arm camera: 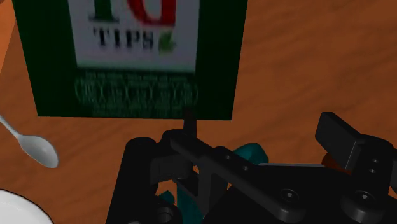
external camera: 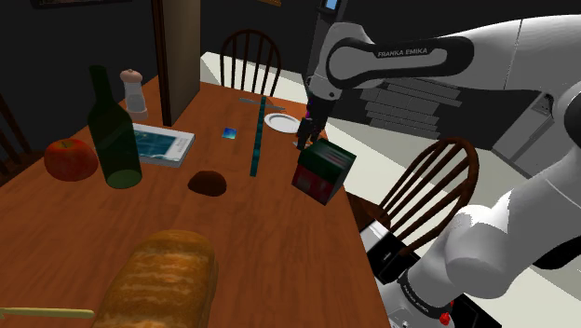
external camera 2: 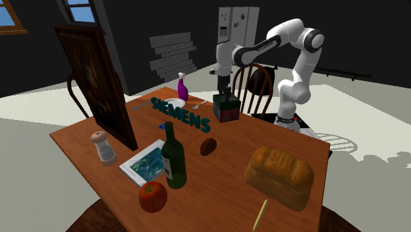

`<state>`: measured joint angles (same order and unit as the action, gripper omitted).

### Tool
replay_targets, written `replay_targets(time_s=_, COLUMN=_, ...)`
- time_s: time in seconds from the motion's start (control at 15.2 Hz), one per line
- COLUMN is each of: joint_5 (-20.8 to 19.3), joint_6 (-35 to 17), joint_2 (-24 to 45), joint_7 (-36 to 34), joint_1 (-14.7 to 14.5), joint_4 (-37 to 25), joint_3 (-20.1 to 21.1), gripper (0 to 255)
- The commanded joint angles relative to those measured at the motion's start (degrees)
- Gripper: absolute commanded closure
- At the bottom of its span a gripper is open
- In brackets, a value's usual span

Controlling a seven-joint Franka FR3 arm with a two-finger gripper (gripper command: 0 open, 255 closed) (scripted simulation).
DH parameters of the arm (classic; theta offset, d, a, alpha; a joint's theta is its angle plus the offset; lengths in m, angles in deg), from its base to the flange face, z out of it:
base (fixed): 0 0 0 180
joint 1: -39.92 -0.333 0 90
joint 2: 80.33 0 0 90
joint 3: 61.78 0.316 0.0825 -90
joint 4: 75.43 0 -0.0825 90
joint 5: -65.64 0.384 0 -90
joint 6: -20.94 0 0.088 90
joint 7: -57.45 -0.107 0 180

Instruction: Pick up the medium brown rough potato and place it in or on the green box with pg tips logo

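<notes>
Gripper (external camera: 304, 139) hangs low over the wooden table (external camera: 56, 219), just behind the green tea box (external camera: 324, 170) on its far side in the shoulder view. It is released: the fingers stand apart in the wrist view and clasp nothing. In that view the box (arm camera: 127, 60) lies just ahead of the fingertips, white label reading "TIPS". A spoon (arm camera: 33, 146) and the edge of a white plate (arm camera: 14, 211) lie beside the box, and a bit of teal lettering (arm camera: 252, 153) shows between the fingers.

The potato (external camera: 207, 183), a dark brown lump, lies on the bare table, well apart from the gripper. It sits between the green wine bottle (external camera: 113, 132) and the box, near the close end of the teal SIEMENS lettering (external camera: 256, 137).

Also on the table: red apple (external camera: 70, 158), bread loaf (external camera: 164, 278), shaker (external camera: 135, 90), a picture book (external camera: 164, 142), and a purple spray bottle (external camera 2: 182, 87). The box stands near the table edge by a wooden chair (external camera: 433, 191).
</notes>
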<state>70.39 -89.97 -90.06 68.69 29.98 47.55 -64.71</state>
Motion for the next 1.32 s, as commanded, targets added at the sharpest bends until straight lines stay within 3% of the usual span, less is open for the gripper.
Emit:
replay_targets(time_s=0.0, joint_5=1.46, joint_6=-0.9, joint_2=3.91, joint_7=2.28, joint_1=-0.86, joint_4=-2.61, joint_3=0.29, gripper=0)
replay_targets(time_s=0.59, joint_5=6.81, joint_6=-1.28, joint_2=21.11, joint_7=10.68, joint_1=-3.76, joint_4=-17.76, joint_3=3.38, gripper=0)
replay_targets(time_s=1.25, joint_5=9.15, joint_6=3.1, joint_2=40.04, joint_7=16.87, joint_1=-6.79, joint_4=-39.58, joint_3=8.41, gripper=0)
